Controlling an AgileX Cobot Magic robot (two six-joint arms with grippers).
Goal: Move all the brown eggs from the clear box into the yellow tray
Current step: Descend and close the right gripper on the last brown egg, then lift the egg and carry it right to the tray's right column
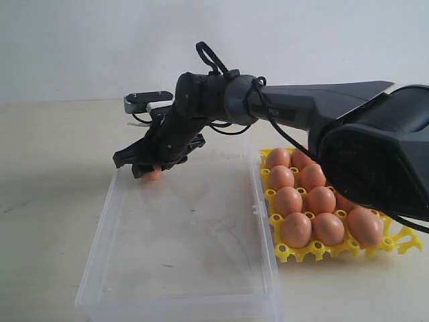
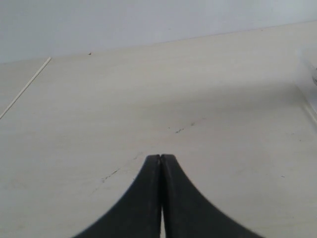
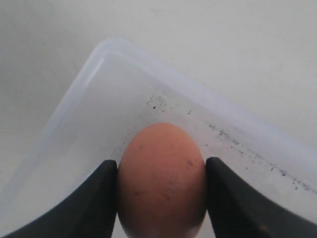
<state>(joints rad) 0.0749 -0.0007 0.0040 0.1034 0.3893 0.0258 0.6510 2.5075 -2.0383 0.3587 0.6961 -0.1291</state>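
Note:
The clear box (image 1: 100, 235) lies at centre-left of the exterior view. My right gripper (image 1: 153, 169) reaches across to its far left corner and is shut on a brown egg (image 1: 154, 174). In the right wrist view that egg (image 3: 161, 178) fills the space between both black fingers (image 3: 99, 198), with the clear box corner (image 3: 106, 47) just beyond it. The yellow tray (image 1: 295, 253) sits right of the box and holds several brown eggs (image 1: 295, 229). In the left wrist view my left gripper (image 2: 160, 157) is shut on nothing over bare tabletop.
The right arm's large dark body (image 1: 375, 147) covers the tray's far right part. Pale tabletop (image 1: 53, 168) surrounds the box and tray, with a plain wall behind. No other egg shows inside the box.

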